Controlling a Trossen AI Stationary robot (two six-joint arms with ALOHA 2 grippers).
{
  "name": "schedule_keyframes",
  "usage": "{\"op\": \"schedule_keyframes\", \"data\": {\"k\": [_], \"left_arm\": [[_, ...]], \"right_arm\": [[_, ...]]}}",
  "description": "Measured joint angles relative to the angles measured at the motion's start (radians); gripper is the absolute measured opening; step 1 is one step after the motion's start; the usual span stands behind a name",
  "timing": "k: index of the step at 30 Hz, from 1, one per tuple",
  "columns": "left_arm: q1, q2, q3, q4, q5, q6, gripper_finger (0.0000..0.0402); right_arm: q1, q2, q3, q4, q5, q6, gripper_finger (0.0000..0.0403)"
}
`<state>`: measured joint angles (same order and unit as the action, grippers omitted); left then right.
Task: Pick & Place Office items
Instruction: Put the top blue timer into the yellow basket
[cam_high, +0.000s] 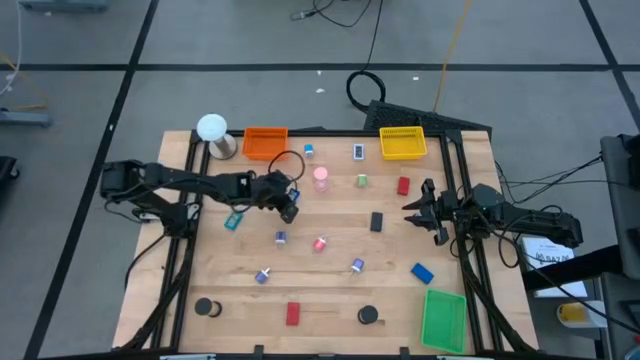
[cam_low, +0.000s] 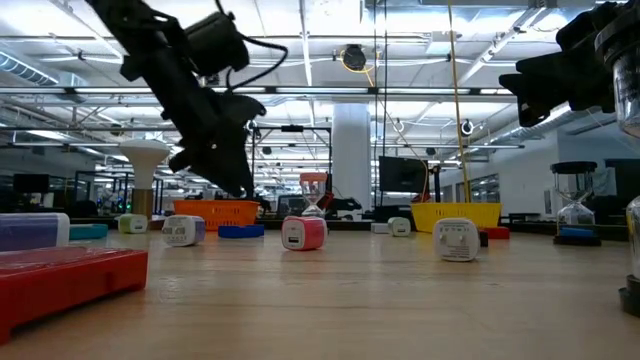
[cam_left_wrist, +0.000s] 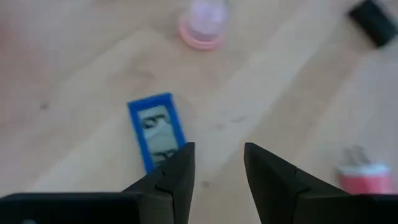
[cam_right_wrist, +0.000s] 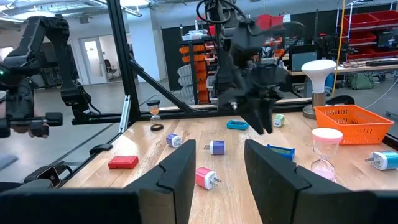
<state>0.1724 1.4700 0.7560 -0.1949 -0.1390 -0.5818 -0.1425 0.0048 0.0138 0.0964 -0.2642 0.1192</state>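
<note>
High view, left arm: reaches from the bench's left edge toward the middle, folded low, its left hand (cam_high: 289, 207) hanging above the boards just left of the pink hourglass (cam_high: 320, 178).
Left hand state: fingers apart with bare wood between them — nothing held; in the left wrist view the left hand (cam_left_wrist: 216, 163) hovers with a blue-framed rectangular item (cam_left_wrist: 156, 129) lying flat beside one fingertip.
Low view, left arm: comes down slanting from the upper left, fingers pointing down and clear of the bench (cam_low: 360, 290).
Back row: white ball on a round base (cam_high: 212, 130) at the back-left corner, orange tray (cam_high: 265, 142) beside it, yellow tray (cam_high: 402, 144) farther right.
Office items, left part: teal block (cam_high: 234, 221) near the left arm's elbow, black disc (cam_high: 207, 308) and red block (cam_high: 293, 313) along the front edge.
Office items, middle: small blue, pink and purple clip-like bits scattered apart on the boards, a black block (cam_high: 376, 222) right of centre, a second black disc (cam_high: 368, 315) at the front.
Office items, right part: red block (cam_high: 403, 185) and blue block (cam_high: 421, 271), both lying loose.
Green tray: green tray (cam_high: 443, 318) at the front-right corner.
Right arm: stretched in from the bench's right edge, right hand (cam_high: 418, 208) pointing toward the centre — fingers parted, empty, above the boards.
</note>
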Motion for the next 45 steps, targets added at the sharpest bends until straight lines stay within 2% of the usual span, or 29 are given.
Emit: {"op": "schedule_keyframes", "data": {"k": [6, 12, 17, 22, 29, 38, 41, 45], "left_arm": [[0.053, 0.100, 0.088, -0.152, -0.078, -0.004, 0.0210], [0.085, 0.165, 0.095, -0.149, -0.041, 0.015, 0.0273], [0.086, 0.191, 0.095, -0.114, -0.037, 0.042, 0.0293], [0.086, 0.193, 0.095, -0.123, -0.015, 0.053, 0.0286], [0.074, 0.205, 0.095, -0.125, 0.035, 0.078, 0.0249], [0.047, 0.243, 0.097, -0.114, 0.015, 0.116, 0.0253], [0.041, 0.238, 0.097, -0.122, 0.004, 0.127, 0.0231], [0.042, 0.234, 0.096, -0.154, 0.001, 0.172, 0.0171]], "right_arm": [[0.000, 0.000, 0.000, 0.000, 0.000, 0.000, 0.0130], [0.000, 0.000, 0.000, 0.000, 0.000, 0.000, 0.0130], [0.000, 0.000, 0.000, 0.000, 0.000, 0.000, 0.0130], [0.000, 0.000, 0.000, -0.001, 0.000, 0.000, 0.0130], [0.000, 0.000, 0.000, -0.001, 0.000, 0.000, 0.0130], [0.000, 0.000, 0.000, -0.002, 0.000, 0.000, 0.0130], [0.000, 0.000, 0.000, -0.003, 0.000, 0.000, 0.0130], [0.000, 0.000, 0.000, -0.003, 0.000, 0.000, 0.0130]]}}
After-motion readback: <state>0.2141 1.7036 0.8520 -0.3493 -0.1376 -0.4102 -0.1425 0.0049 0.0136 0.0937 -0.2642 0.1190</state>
